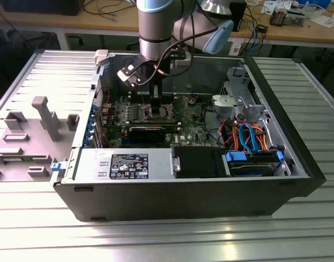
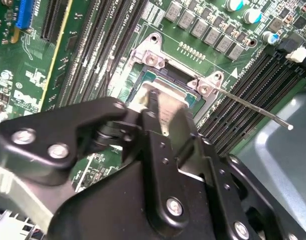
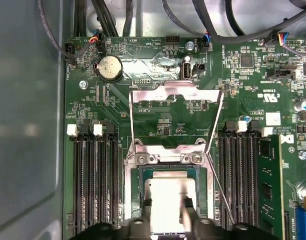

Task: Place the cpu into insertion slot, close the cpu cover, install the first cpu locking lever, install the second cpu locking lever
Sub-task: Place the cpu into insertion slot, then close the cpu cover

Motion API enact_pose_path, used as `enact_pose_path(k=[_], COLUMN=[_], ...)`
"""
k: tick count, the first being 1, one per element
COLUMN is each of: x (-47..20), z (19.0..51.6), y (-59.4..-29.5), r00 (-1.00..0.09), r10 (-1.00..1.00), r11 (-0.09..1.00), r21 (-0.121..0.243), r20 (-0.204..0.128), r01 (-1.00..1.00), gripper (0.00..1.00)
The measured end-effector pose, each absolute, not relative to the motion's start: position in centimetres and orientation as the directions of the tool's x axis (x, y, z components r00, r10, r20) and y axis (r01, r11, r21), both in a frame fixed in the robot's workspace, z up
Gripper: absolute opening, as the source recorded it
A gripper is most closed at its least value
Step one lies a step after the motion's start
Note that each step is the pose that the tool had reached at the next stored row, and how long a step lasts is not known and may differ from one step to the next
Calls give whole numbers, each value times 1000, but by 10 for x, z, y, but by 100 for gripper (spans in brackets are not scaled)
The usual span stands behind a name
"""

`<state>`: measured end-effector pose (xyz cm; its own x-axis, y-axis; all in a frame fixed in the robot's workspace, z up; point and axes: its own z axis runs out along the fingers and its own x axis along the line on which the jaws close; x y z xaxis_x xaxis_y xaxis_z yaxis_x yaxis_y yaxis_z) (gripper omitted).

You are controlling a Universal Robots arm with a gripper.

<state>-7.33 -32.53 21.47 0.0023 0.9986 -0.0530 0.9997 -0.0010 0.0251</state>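
My gripper (image 1: 156,107) reaches down into the open computer case over the green circuit board. In both wrist views its black fingers stand apart over the cpu (image 3: 170,192) (image 2: 169,106), a pale silver square. The cpu sits level in or just above the insertion slot (image 3: 142,175) (image 2: 160,80), whose dark inside and silver rim show around it. The cpu cover (image 3: 175,92) stands flipped open on the far side of its hinge screws. A thin locking lever rod (image 2: 258,111) (image 3: 220,187) juts out unlatched beside the slot.
Long black memory slots (image 3: 92,185) flank the socket on both sides. Cables (image 3: 107,17) hang near the board's edge by a coin battery (image 3: 108,66). In the exterior view a black drive bay (image 1: 197,162) and a grey power supply (image 1: 123,164) fill the case's near side.
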Motion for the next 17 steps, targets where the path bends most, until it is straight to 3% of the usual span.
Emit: enact_pose_path(k=[1, 2, 3, 5, 6, 17], x=[-73, -73, -73, -73, -73, -73], z=[215, 215, 215, 215, 216, 220], y=[-325, -325, -325, -325, -325, -325], r00=[2, 2, 2, 2, 2, 1], r10=[999, 999, 999, 998, 998, 998], r11=[-1, -1, -1, -1, -1, 1], r21=[25, 25, 25, 25, 25, 25], r20=[-54, -54, -54, -55, -56, -56], r01=[1000, 1000, 1000, 1000, 1000, 1000], gripper=[30, 30, 17, 17, 11, 11])
